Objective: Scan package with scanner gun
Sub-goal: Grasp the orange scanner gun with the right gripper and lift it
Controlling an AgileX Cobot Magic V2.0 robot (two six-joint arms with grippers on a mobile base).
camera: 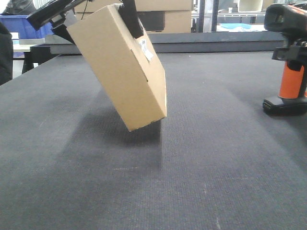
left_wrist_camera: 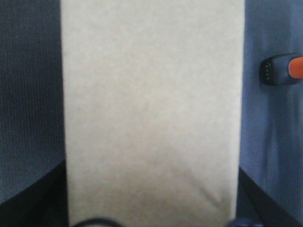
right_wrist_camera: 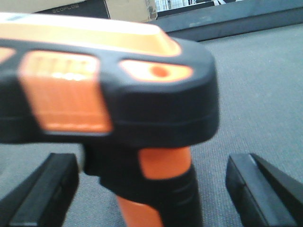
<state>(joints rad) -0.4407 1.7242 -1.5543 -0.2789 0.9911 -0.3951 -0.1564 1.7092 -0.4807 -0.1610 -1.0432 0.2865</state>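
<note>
Left fingers [left_wrist_camera: 33, 203]: pinching the package [camera: 115, 72] across its upper end, one on each side, so it hangs tilted.
Right fingers [right_wrist_camera: 265, 184]: spread, one on each side of the orange handle of the scanner gun [camera: 291, 79], with a gap showing on both sides in the right wrist view.
Package position: at 10 o'clock in the front view, its lower corner pointing to 6 o'clock. I cannot tell whether that corner touches the table [camera: 192, 182].
Scanner gun position: at 3 o'clock in the front view, upright on its black base on the table, well apart from the package.
Label [camera: 145, 50]: small and white, high on the narrow face, just beside the dark finger that crosses that face.
Risk, blocked read: the finger may cover part of the barcode, so the scan could fail.
Risk, slip: with only the top end held, the smooth cardboard could swivel or slide down, turning the label away.
Risk, tipping: if the spread fingers close off-centre on the handle, they could knock the gun over.
Risk, aim: a crooked grasp would probably send the beam past the label.
</note>
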